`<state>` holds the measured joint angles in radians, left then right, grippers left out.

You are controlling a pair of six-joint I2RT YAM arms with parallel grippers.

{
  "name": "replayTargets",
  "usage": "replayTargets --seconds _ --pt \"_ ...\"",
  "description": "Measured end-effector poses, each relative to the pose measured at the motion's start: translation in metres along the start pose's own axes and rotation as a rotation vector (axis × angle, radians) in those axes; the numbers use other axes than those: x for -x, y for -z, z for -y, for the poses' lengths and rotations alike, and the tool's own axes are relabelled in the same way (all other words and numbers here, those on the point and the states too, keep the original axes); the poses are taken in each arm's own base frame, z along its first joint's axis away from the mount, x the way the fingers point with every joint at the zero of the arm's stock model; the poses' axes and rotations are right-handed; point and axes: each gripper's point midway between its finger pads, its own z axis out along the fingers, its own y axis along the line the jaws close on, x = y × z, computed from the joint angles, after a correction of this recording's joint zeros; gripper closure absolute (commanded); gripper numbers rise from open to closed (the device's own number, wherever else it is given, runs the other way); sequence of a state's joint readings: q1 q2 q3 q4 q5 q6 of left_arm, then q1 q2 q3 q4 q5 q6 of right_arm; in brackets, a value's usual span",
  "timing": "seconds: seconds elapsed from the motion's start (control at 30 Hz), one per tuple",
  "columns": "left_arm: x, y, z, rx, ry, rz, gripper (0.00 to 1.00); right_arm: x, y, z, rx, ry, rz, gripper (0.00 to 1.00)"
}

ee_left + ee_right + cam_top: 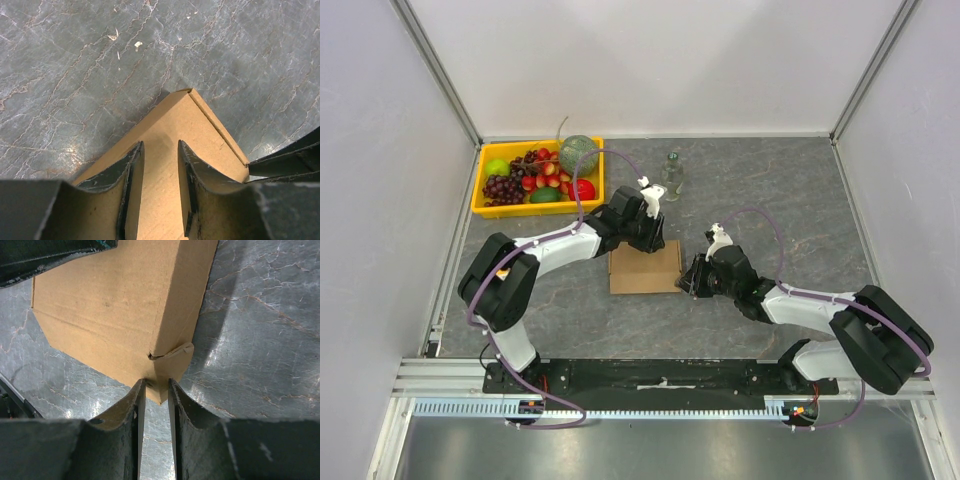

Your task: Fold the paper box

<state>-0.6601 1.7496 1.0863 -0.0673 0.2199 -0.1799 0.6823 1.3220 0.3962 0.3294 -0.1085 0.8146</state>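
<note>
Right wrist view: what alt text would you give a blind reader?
A brown cardboard box lies on a grey marbled table, seen close up. Its near corner sits between the two fingers of the right end effector.

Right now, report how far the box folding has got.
Mostly done: the paper box already lies as a flat rectangle with its lid down, but not yet closed. In hand: the left gripper sits over the lid with its fingers apart, and the right gripper straddles one corner. Left: the whole front flap sticks out untucked, and both arms have yet to back away.
</note>
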Motion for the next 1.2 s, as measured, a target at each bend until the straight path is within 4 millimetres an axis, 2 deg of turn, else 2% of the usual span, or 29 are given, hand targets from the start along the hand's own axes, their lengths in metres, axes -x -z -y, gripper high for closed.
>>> replayTargets --seconds 1.2 --pt "0.006 -0.009 -0.001 -0.005 -0.020 0.033 0.61 0.004 -0.011 0.000 0.032 0.034 0.018 0.70"
